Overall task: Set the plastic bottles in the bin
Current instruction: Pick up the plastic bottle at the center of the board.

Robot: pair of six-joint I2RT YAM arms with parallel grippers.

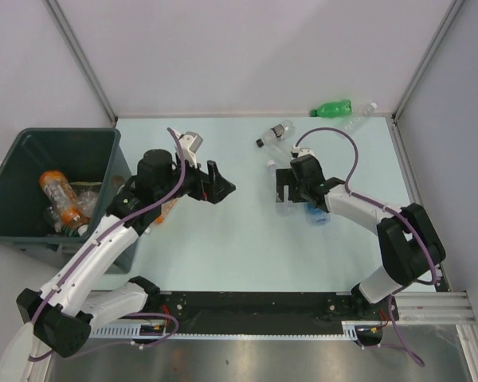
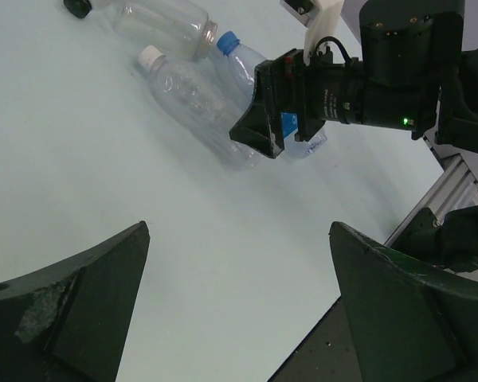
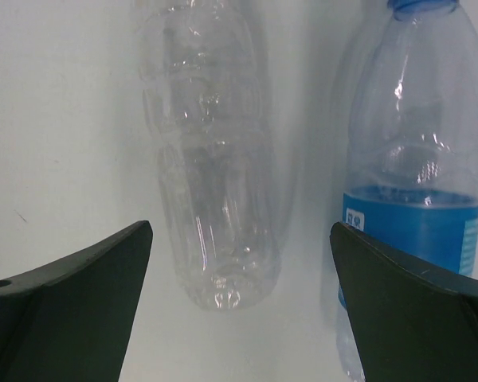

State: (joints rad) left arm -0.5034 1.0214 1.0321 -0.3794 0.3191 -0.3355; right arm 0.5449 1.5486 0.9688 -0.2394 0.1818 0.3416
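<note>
Wide open and empty, the right gripper (image 3: 240, 239) is hovering over the clear bottle (image 3: 211, 143), needing centring toward nine o'clock before closing.

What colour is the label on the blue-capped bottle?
Blue. The blue-capped bottle and its label show best in the right wrist view.

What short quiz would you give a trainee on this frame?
1. True or false: the right gripper is shut on a bottle.
2. Where on the table does the green bottle lie? A: far edge; B: near edge; C: centre.
3. How many bottles show in the right wrist view?
Key: 1 false, the right gripper is open above them; 2 A; 3 two, the clear bottle and the blue-label bottle.
</note>
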